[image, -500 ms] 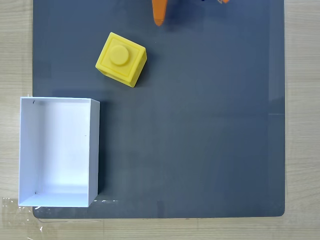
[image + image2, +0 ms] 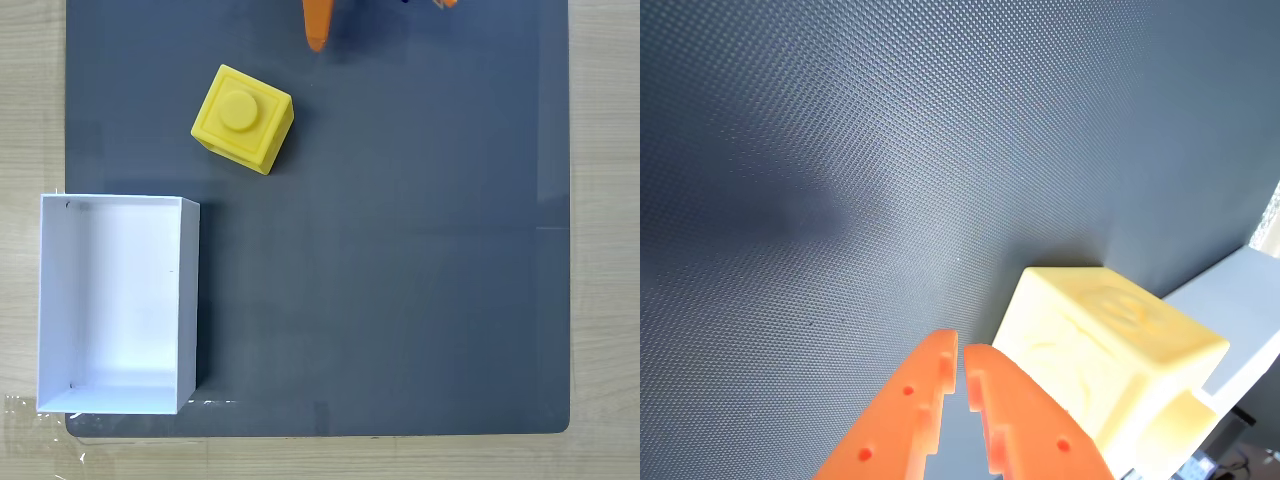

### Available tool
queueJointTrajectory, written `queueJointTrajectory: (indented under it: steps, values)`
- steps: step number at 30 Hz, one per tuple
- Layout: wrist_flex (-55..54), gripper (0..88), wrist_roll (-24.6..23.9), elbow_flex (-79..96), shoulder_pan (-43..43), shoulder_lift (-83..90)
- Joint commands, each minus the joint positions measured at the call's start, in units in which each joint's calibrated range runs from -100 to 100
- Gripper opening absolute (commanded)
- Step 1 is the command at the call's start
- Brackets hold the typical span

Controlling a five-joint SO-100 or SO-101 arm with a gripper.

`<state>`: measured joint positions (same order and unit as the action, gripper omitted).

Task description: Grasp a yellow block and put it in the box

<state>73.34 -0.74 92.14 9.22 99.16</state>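
The yellow block (image 2: pixel 243 118), a cube with one round stud on top, sits turned at an angle on the dark mat, up and to the right of the box. The white open-topped box (image 2: pixel 120 290) stands at the left edge of the mat with nothing inside. My orange gripper (image 2: pixel 317 30) pokes in from the top edge, up and to the right of the block and apart from it. In the wrist view the gripper (image 2: pixel 960 345) has its two fingers pressed nearly together with nothing between them, and the yellow block (image 2: pixel 1110 350) lies just to their right, with the box (image 2: pixel 1240 300) behind it.
A dark grey mat (image 2: pixel 400 250) covers most of the light wooden table (image 2: pixel 605 240). A wide stretch of bare mat lies to the right of the block and box. Clear tape (image 2: pixel 30 415) holds the box's lower left corner.
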Motion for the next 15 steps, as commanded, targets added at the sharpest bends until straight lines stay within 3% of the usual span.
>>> queueJointTrajectory:
  steps: [1,10,15]
  values:
    - [-0.2,1.0,-0.1,-0.2,0.1,-0.3]
    - [-1.1,1.0,0.1,-0.5,-0.2,-1.3]
    - [-4.0,1.0,-0.1,-8.2,-0.4,-10.5]
